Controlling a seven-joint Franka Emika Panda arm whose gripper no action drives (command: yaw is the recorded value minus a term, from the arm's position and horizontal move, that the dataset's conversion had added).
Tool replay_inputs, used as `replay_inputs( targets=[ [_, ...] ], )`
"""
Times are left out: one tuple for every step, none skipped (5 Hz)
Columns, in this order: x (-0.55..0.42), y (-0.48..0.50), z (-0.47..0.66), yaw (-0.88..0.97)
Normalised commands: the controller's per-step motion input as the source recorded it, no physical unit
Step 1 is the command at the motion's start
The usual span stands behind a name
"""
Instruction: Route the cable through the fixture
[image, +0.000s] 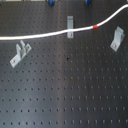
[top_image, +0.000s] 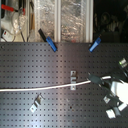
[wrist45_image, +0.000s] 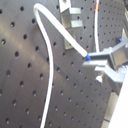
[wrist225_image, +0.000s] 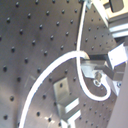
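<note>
A black perforated metal breadboard carries the scene, with a long thin white cable lying across it.

No brand, label or writing can be read in any view. In the first exterior view the cable's long axis runs from the first exterior view's left edge towards its upper right, rising past a small grey metal clip fixture at the middle; its short red tape band sits just beyond that clip. Two more grey clip fixtures stand apart from the cord. In the second wrist view the cable loops against the silver gripper, which appears clamped on it.
</note>
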Motion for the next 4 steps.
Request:
replay_inputs(
  targets=[
    [-0.085,0.024,0.00,0.00],
    [-0.359,0.263,0.01,-0.10],
    [-0.564,0.481,0.10,-0.08],
    [-0.025,0.007,0.00,0.00]
  ],
)
